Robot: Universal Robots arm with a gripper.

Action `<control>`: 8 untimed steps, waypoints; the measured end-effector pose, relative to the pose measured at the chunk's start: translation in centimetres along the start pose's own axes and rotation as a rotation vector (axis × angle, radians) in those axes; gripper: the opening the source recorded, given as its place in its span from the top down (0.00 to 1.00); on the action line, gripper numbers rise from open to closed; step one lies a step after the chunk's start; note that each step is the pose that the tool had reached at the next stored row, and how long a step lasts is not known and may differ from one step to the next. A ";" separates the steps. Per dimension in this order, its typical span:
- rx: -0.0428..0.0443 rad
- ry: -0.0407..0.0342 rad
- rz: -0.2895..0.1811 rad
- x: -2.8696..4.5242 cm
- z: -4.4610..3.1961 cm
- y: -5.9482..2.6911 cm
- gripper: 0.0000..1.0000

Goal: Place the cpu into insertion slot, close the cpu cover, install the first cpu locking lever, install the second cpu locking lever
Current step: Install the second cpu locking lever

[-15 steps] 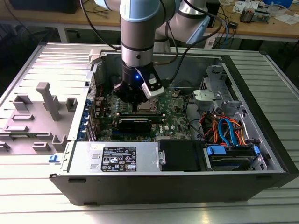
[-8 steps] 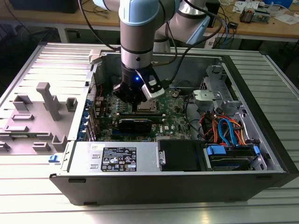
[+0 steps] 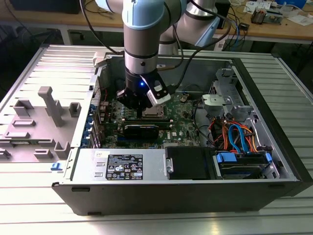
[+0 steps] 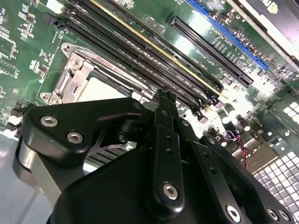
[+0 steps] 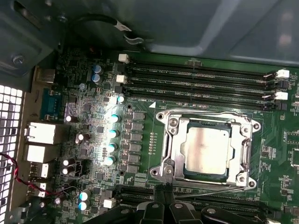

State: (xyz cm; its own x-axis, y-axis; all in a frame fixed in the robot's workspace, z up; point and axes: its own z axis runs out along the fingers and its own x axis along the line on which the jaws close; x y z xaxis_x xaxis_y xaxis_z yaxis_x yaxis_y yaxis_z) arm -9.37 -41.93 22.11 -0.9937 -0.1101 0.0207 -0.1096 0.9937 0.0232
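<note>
First wrist view looks straight down on the green motherboard (image 5: 140, 154), where the cpu (image 5: 206, 150) already lies seated in the insertion slot (image 5: 208, 148), its silver-grey top showing through the large cut-out of the cpu cover (image 5: 174, 154). The cover's silvery frame seems folded down flat around the chip, so placing and covering look done, and I judge the work to stand at the locking levers. A thin wire-like lever (image 5: 205, 192) runs along the socket edge nearest the arm; whether it is latched I cannot tell.

The gripper (image 5: 161, 196) sits at that same edge of the socket, its black fingertips drawn together into one narrow point with nothing between them, just beside the cover's rim and close above the lever. In the second wrist view the gripper (image 4: 164, 100) rises in front of the socket, its tip near the frame's edge and beside the long black memory slots (image 4: 140, 51); contact with the board is not clear.

In the exterior view the gripper (image 3: 142, 111) hangs low inside the open computer case (image 3: 274, 147), just beside the socket.

Any work on a lever calls for the closed tip to press precisely on the thin wire, not the cover or the chip.
</note>
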 end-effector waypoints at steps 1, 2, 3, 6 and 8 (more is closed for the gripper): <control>0.0000 0.0001 -0.002 0.00 0.09 -0.01 0.89; 0.0001 0.0001 -0.004 0.00 0.17 -0.02 0.89; 0.0001 0.0002 -0.006 0.00 0.24 -0.02 0.89; -0.0019 0.0001 -0.015 0.02 0.40 -0.04 0.89; -0.0050 -0.0001 -0.023 0.08 0.49 -0.04 0.89</control>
State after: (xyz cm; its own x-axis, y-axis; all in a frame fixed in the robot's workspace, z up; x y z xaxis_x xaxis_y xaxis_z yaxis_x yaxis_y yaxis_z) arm -9.45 -41.96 21.62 -0.9909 -0.1329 0.0200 -0.1323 0.9908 0.0286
